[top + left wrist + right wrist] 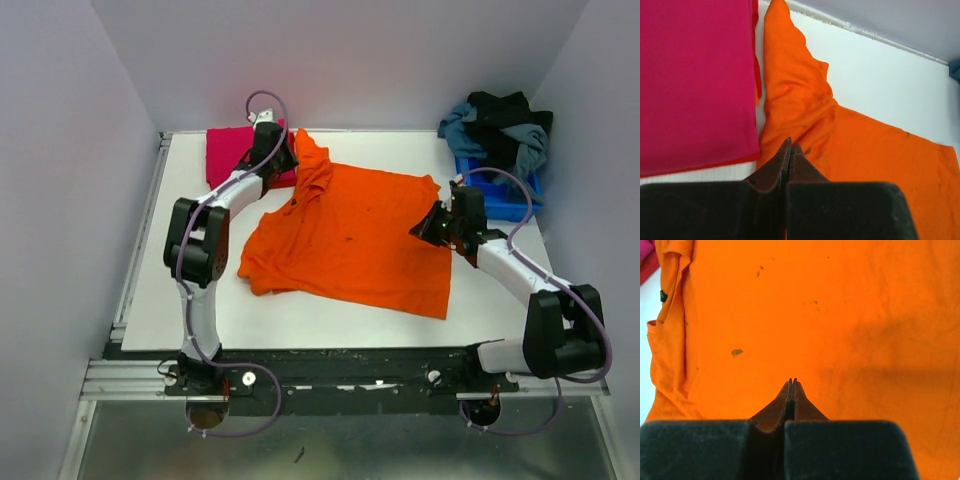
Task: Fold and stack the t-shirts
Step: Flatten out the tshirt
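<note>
At far-left corner of orange t-shirt (350, 245), beside folded pink t-shirt (228, 150): left gripper (791, 146) pinched closed; right gripper (792, 381) likewise at its right edge

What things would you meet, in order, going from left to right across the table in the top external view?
Folded magenta t-shirt → orange t-shirt → blue bin, topped by a heap of dark and grey-blue clothes.
</note>
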